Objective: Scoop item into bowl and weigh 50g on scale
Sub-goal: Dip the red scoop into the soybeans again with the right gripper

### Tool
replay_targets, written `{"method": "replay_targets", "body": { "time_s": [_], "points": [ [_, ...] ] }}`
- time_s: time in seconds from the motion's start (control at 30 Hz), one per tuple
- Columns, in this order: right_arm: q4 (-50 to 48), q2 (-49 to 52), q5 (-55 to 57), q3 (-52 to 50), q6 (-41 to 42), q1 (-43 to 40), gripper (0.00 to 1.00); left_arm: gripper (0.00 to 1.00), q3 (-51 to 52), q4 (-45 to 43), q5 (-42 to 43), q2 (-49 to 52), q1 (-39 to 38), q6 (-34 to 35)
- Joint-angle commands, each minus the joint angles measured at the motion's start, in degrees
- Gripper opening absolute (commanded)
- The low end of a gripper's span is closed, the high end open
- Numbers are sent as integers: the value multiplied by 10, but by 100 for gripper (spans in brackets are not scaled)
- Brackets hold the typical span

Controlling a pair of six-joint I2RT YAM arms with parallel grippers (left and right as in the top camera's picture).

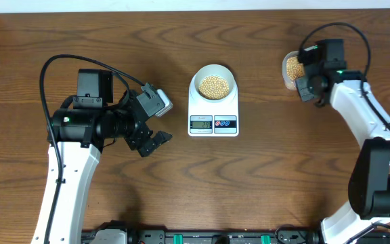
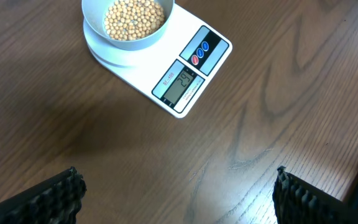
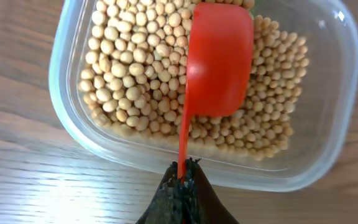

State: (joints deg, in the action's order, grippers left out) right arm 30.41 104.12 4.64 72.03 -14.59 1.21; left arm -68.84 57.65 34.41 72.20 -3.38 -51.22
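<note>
Wood-grain table point(image 1: 114, 41) runs bare over most of the overhead view, its far edge along 12 o'clock and a corner showing at 10 o'clock. At the centre sits the scale point(image 1: 213, 112), white and flat, with open wood on every side: a wide strip at 6 o'clock, a gap at 9 o'clock before the left arm, and another at 3 o'clock before the right arm.

On the scale's 12 o'clock end stands the bowl point(image 1: 213, 67), round and white, nearly as wide as the platform. Its floor is covered by beans point(image 1: 213, 85), small, round and tan-yellow, lying in a loose low layer below the rim. The display point(image 2: 180, 84) lies at the scale's 6 o'clock end beside three round buttons; its digits are too small to read.

The left gripper point(image 2: 178, 174) hangs at 8 o'clock of the scale, well apart from it, with its jaws spread wide over bare wood and nothing between them.

At 2 o'clock of the scale lies the tub point(image 3: 347, 74), clear plastic with rounded corners, holding more beans in one dense layer. The right gripper point(image 3: 182, 180) is over the tub's rim, jaws pressed together on the thin handle of the red scoop point(image 3: 219, 62). The scoop's head lies over the beans.
</note>
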Motion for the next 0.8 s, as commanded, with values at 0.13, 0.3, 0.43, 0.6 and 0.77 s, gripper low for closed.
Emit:
{"method": "replay_targets", "body": {
  "time_s": [0.13, 0.3, 0.43, 0.6, 0.77],
  "points": [
    [17, 21, -302, -9, 76, -71, 1, 99, -16, 1, 10, -3, 3, 0],
    [33, 21, -353, -9, 103, -115, 1, 99, -16, 1, 10, -3, 3, 0],
    [37, 21, -375, -9, 118, -136, 1, 99, -16, 1, 10, -3, 3, 0],
    [37, 21, -381, -9, 129, -159, 1, 99, -16, 1, 10, -3, 3, 0],
    [37, 21, -421, -9, 135, -182, 1, 99, -16, 1, 10, -3, 3, 0]
  ]
}}
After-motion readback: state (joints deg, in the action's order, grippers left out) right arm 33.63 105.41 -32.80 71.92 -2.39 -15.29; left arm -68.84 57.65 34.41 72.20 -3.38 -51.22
